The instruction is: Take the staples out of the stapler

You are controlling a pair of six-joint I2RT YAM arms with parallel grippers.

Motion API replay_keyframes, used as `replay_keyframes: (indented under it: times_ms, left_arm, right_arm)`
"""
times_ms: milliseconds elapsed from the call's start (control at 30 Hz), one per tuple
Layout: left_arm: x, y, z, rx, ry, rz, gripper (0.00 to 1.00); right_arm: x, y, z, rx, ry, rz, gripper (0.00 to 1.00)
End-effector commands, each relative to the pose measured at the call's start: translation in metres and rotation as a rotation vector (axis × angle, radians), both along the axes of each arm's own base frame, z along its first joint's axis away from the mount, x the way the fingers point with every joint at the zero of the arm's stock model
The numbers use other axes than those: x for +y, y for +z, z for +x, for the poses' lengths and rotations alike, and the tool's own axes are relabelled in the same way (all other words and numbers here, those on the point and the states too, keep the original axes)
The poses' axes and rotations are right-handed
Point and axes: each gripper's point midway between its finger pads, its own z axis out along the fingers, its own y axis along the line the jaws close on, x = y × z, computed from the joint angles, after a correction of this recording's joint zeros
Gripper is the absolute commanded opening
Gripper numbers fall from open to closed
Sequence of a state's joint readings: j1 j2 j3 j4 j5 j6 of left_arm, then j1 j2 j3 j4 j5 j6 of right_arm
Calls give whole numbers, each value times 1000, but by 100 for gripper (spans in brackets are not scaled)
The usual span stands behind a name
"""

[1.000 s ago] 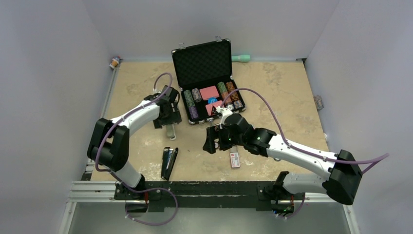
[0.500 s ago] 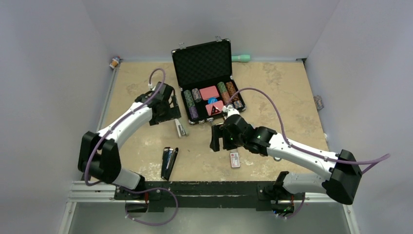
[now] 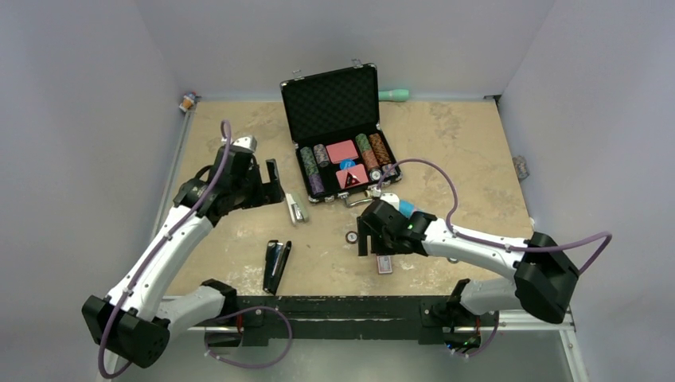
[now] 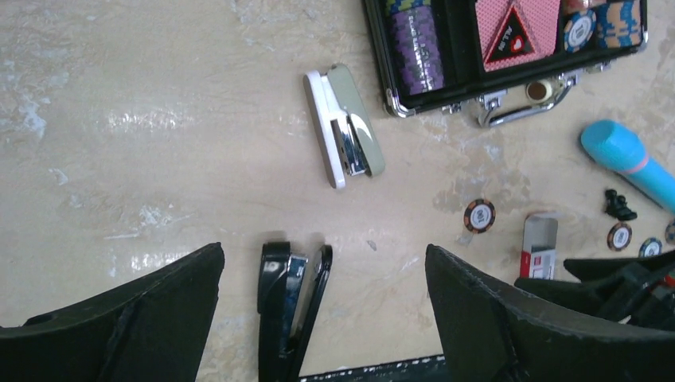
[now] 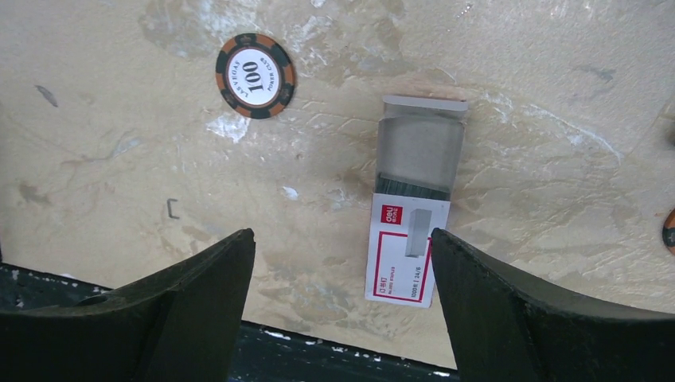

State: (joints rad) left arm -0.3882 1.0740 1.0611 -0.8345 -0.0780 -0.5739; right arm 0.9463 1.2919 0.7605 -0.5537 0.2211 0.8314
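Staplers, two on the table [image 3: 462,151]; can't tell which one the task means. Clock as in the top view, 12 = far edge.

White stapler [image 4: 344,127] lies flat and looks shut. It sits just off the 7 o'clock corner of the chip case [image 3: 330,99], not touching it.

Black stapler [image 4: 290,306] lies at 6 o'clock of the white one, close to the near edge. Its two halves are splayed in a narrow V, so the magazine is probably exposed. Whether staples remain inside, can't see.

Left gripper [image 4: 322,253] is raised at about 10 o'clock of the white stapler, pincer spread wide, holding nothing. Its wrist view frames both staplers as it draws up and back from the white one.

Staple box [image 5: 410,247] sits at 3 o'clock of the black stapler, well apart. The sleeve is slid partway off and the tray is open, likely the drop spot for whatever comes out.

Right gripper [image 5: 342,235] hovers over the box, pincer wide and empty, with the box nearer its right finger.

One loose staple [image 5: 171,208] lies at 9 o'clock of the box. A poker chip [image 5: 255,76] lies at 11 o'clock.
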Motion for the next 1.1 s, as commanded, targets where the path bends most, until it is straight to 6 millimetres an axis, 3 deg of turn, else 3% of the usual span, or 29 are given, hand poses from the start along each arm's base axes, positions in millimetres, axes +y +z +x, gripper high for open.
replay_keyframes:
  times_ms: [0, 233, 433, 700, 900, 933, 1000, 1067]
  left_arm:
    - [6, 10, -23, 12, -91, 34, 100]
    - [22, -1, -36, -11, -103, 94, 100]
    - [19, -3, -37, -4, -120, 91, 100]
    - [17, -3, -39, -5, -131, 77, 100]
    - [15, -2, -40, -8, -139, 69, 100]
    - [15, -2, -40, -8, -142, 66, 100]
    - [11, -4, -41, -4, -158, 53, 100]
    - [2, -4, -43, -1, -200, 18, 98]
  right_arm:
    - [-6, -10, 2, 5, -42, -28, 84]
    - [-11, -19, -4, 40, -54, -61, 82]
    - [-13, -22, -9, 65, -60, -72, 79]
    - [-15, -10, -15, 67, -81, -66, 78]
    - [-19, -27, -20, 109, -74, -132, 76]
    - [-17, -27, -19, 105, -70, -140, 74]
    - [-14, -28, -18, 106, -56, -143, 57]
    - [-11, -31, -19, 116, -47, -141, 54]
